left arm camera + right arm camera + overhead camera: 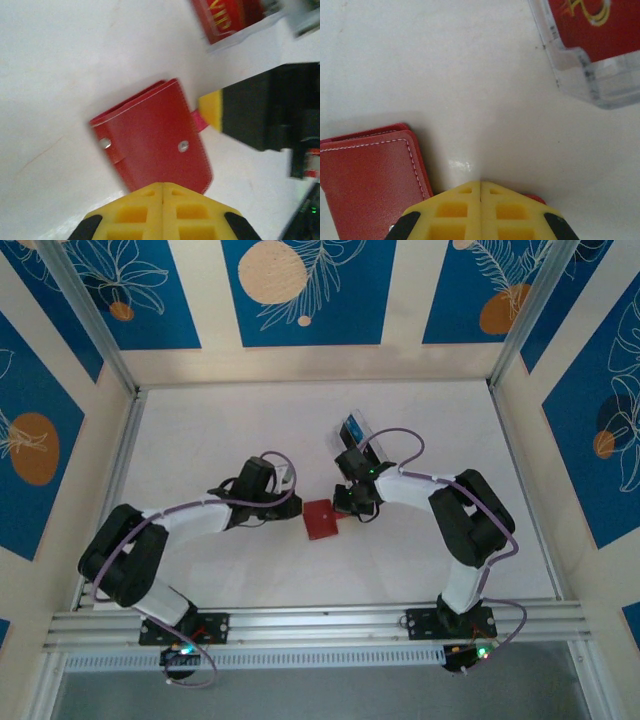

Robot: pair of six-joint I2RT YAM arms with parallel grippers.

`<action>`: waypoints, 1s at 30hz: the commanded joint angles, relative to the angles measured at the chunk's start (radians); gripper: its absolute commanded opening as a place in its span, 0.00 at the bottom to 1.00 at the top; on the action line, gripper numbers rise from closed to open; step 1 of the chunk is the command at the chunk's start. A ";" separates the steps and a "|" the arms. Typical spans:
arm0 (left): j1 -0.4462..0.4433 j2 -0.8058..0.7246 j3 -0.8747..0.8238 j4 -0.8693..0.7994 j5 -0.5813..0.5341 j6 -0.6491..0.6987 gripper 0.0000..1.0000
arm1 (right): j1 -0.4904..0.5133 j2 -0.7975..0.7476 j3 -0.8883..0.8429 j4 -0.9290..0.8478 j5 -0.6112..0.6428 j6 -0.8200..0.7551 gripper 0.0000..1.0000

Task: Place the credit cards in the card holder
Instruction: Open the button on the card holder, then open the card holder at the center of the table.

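Frankly, on the counter [200,430] the clear tray [580,75] holding a red card [600,25] sits ahead-right of my right tool [480,187]. The card holder [150,135] lies closed just ahead of my left tool [163,192]. Both tools are pressed shut, and I cannot tell whether either grips anything. Tugging the tab [198,121] could drag the holder rather than open it.

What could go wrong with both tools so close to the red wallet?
1. The wallet looks folded shut, so no card fits in yet.
2. The right tool is closed beside the tab; a tug might drag the whole wallet instead of opening it.
3. The left tool is closed at the opposite edge, so the two could bump or pull against each other.
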 commanded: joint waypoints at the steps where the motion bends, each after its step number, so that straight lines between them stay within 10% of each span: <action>1: -0.010 0.047 -0.011 -0.038 -0.016 0.011 0.00 | 0.003 0.024 -0.045 0.006 -0.037 0.005 0.00; 30: -0.066 0.212 0.056 0.009 -0.026 0.007 0.00 | 0.101 -0.053 0.054 -0.103 0.024 -0.052 0.05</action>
